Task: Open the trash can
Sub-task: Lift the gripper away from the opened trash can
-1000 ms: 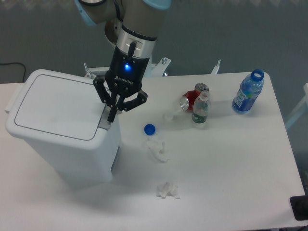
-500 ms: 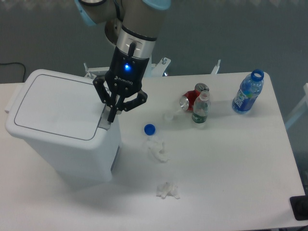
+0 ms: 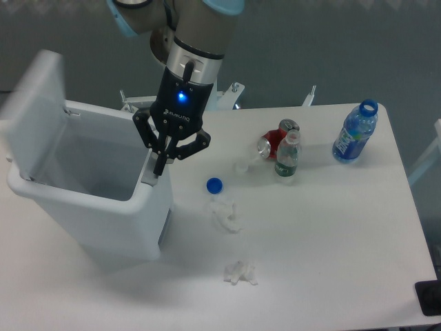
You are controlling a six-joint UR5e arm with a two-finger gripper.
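One trash can (image 3: 96, 207) stood at the table's (image 3: 331, 241) nine o'clock side, lid (image 3: 34, 110) raised upright. At its three o'clock rim, the gripper (image 3: 160, 167) pressed the grey latch tab (image 3: 149, 176), fingers nearly together.

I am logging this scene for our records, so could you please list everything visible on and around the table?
trash can: 1, white, table's left side, lid raised
blue cap: 1, right of the can
crumpled tissues: 2, white, centre front
red can: 1, lying centre back
small bottle: 1, clear, beside the red can
blue bottle: 1, capped, back right
table: 1, white
gripper: 1, black, at the can's latch edge
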